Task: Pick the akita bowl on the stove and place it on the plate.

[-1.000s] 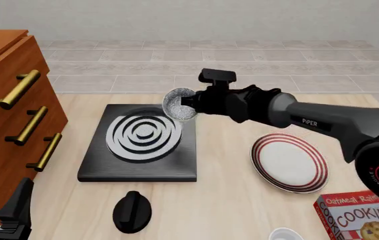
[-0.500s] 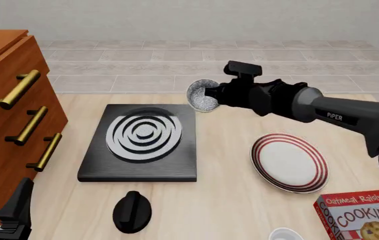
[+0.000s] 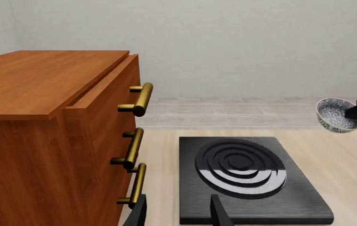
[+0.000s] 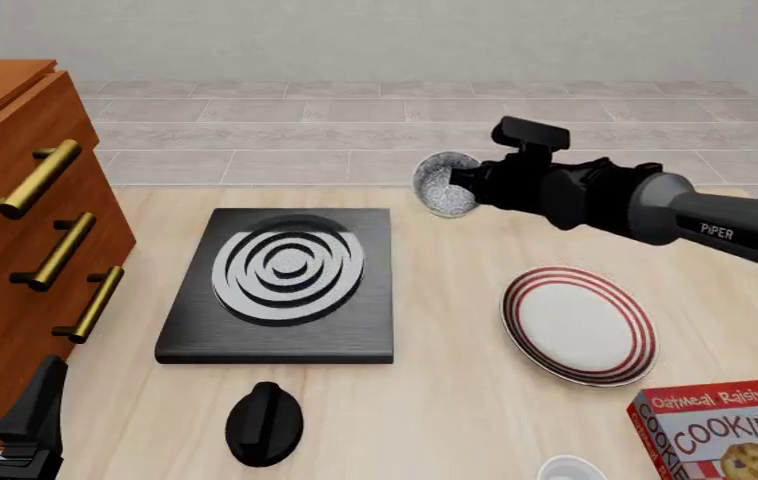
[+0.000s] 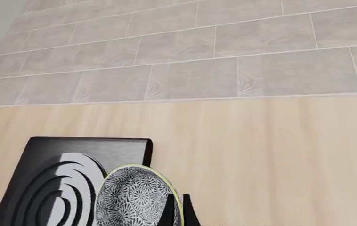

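Brown wood stood at the far left: a drawer cabinet (image 4: 26, 220) with brass handles, clear of the work. At the front-left corner I noted the left gripper (image 4: 6, 425) parked low beside it; its fingers (image 3: 219, 214) stood apart with nothing between them, so I recorded it as open and idle, kept out of the right arm's path.

Next came the stove (image 4: 286, 285), a black slab with its burner rings bare. A loose black knob (image 4: 263, 423) lay on the table just in front of it.

Right of the stove, above the table's far edge, I found the bowl (image 4: 446, 184) in the air, tipped on its side so the speckled inside faced the camera. The right gripper (image 4: 475, 186) was closed on its rim; in the right wrist view the fingertips (image 5: 180, 212) pinched the pale edge, which accounts for the tilt. The bowl touched neither stove nor table.

Further right and nearer me lay the plate (image 4: 579, 325), empty, well apart from the bowl. I judged the lift complete and the carry under way; the bowl would need levelling before release, or it might land on edge and roll. A cookie box (image 4: 726, 435) sat at the front-right corner.
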Tool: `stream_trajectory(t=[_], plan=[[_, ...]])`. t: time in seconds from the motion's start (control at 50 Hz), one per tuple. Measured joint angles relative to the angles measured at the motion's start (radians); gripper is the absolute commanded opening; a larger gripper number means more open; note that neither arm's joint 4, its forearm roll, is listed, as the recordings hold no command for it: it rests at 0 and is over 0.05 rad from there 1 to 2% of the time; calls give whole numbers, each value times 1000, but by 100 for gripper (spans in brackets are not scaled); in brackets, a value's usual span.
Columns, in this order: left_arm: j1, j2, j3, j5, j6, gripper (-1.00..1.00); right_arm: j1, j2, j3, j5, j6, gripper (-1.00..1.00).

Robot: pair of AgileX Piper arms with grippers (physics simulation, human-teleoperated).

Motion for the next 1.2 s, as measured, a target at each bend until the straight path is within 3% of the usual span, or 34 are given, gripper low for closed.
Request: stream_trajectory(t=[1.2], plan=[[0,0,0,0,0,100,-209,-128,277,-118,11,-100]])
